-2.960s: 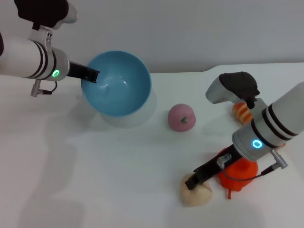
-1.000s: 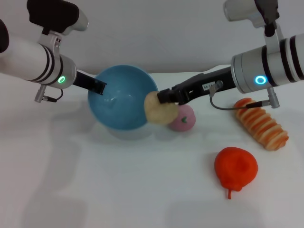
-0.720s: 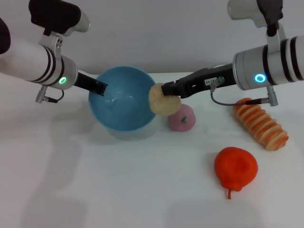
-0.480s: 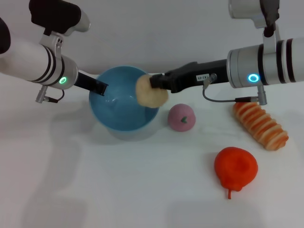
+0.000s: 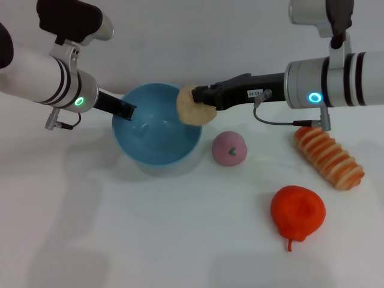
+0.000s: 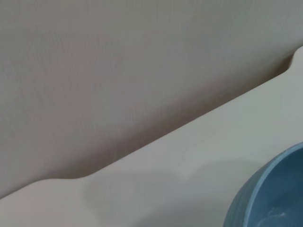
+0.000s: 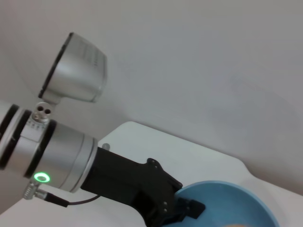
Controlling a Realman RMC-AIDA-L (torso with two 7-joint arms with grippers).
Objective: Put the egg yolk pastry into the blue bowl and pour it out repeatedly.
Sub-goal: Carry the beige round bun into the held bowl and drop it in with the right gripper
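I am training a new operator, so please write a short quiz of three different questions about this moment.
1. True or false: the egg yolk pastry already lies on the bottom of the blue bowl.
2. Which gripper holds the bowl's rim? A) left gripper B) right gripper
3. Fill in: the table item nearest the bowl is the pink ____.

Key: 1. False; the right gripper holds it above the bowl's rim. 2. A. 3. peach.
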